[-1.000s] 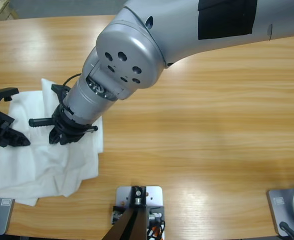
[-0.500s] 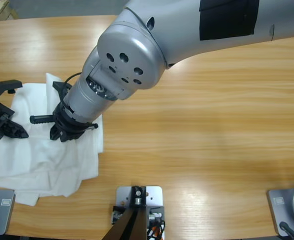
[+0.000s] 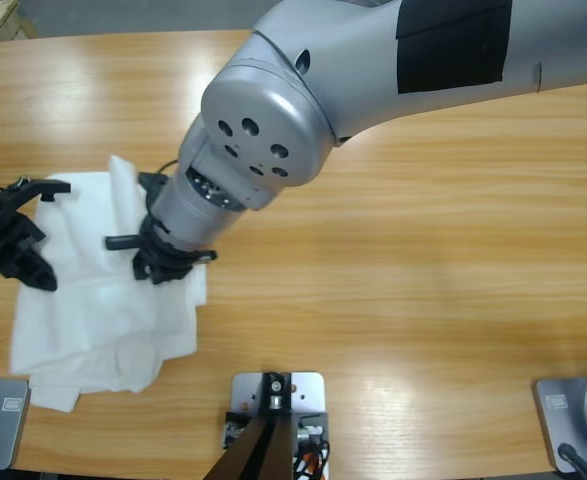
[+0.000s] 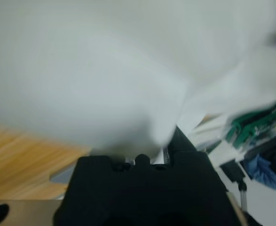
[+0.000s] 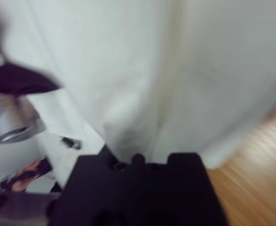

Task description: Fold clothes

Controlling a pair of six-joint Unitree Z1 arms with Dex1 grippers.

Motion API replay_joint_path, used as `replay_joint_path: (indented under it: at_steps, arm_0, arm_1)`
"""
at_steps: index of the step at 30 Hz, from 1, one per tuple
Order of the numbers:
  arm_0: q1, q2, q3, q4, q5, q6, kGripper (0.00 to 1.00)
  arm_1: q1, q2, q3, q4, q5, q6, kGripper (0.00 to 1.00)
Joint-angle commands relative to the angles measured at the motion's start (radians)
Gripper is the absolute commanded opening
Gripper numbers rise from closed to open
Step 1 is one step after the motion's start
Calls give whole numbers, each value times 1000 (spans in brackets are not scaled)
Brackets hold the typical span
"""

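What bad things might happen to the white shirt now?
1. Both wrist views are filled with white cloth, and each gripper is letting go of the shirt. If the two pull apart, a grip might slip and the fold could fall open.
2. The shirt's lower corner lies near the table's front edge, beside the rig; dragging it could snag or slide off.
3. One gripper and the other work close together and might bump.

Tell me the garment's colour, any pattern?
Plain white garment, no pattern visible; the high view shows it best.
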Motion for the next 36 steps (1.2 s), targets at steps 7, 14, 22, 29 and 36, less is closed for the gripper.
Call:
replay_joint_path:
  at_steps: [7,14,22,29,36]
  arm_0:
    - [32,-298,-131,42,157,-88,966]
    - [-117,-491,-16,-43,58,-248,318]
    - [-304,-545,250,-300,62,-514,0]
    - [-327,-471,325,-363,137,-663,0]
    - [-335,-370,335,-425,146,-750,0]
  arm_1:
    - [-9,-81,-146,222,-89,-145,1000]
    - [-20,-81,-283,331,-57,-261,62]
    - [-77,-9,-283,202,174,-289,0]
    - [-107,99,-277,14,353,-219,0]
    - [-123,183,-274,-42,371,-215,0]
